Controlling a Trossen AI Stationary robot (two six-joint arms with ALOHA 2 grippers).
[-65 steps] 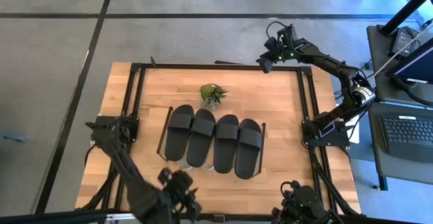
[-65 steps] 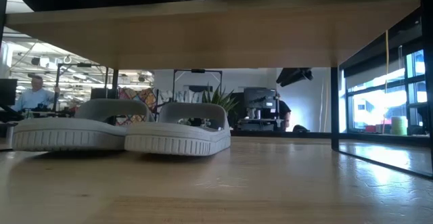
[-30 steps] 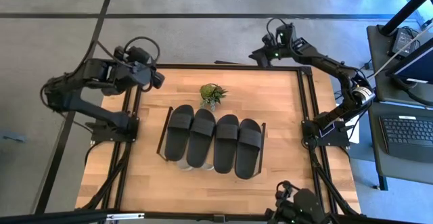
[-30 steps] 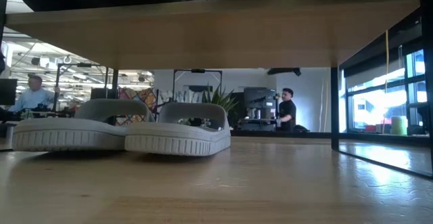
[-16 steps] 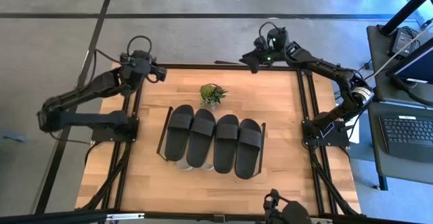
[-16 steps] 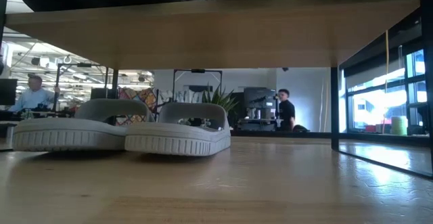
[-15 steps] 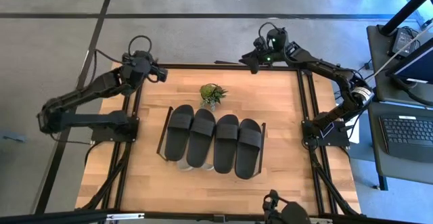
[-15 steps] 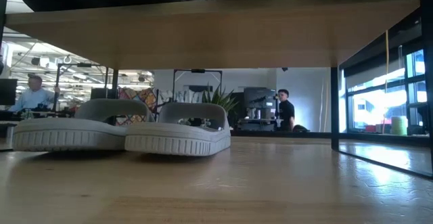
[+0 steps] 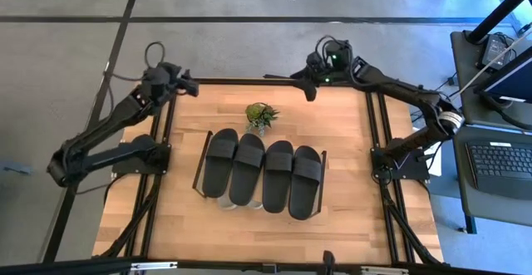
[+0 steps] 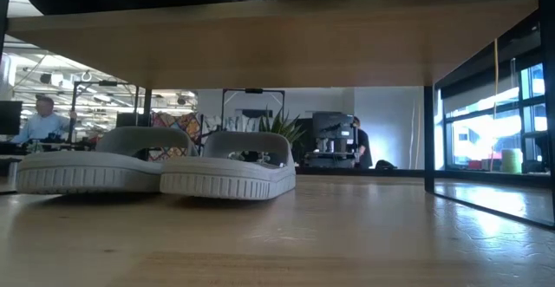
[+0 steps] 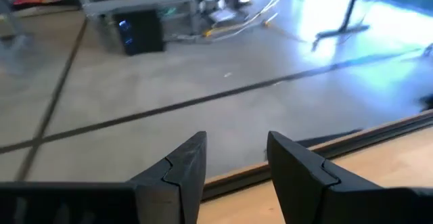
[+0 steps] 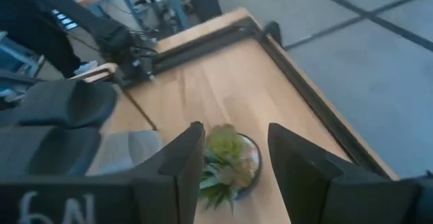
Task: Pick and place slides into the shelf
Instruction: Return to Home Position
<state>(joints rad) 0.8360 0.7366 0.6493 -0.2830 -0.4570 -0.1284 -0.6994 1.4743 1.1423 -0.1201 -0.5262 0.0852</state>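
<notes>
Several black slides (image 9: 262, 175) lie side by side on top of the shelf (image 9: 202, 163). Under its wooden board (image 10: 277, 44), two light grey slides (image 10: 104, 161) (image 10: 227, 167) rest on their soles on the table. My left gripper (image 9: 189, 84) (image 11: 237, 139) hangs open over the table's far left corner, looking out past the edge at the floor. My right gripper (image 9: 301, 80) (image 12: 237, 129) is open above the far edge, pointing at the small plant and the shelf. Neither gripper has anything between its fingers.
A small green potted plant (image 9: 261, 115) (image 12: 226, 158) stands just behind the shelf. Black rails (image 9: 374, 125) frame the tabletop. Bare wood lies right of the shelf and along the near edge. A desk with a keyboard (image 9: 499, 163) stands to the right.
My left arm has stretched out toward the table's far left corner, and its gripper has rolled a little. My right gripper has moved along the far edge toward the table's left, nearer the plant. The slides have stayed where they were.
</notes>
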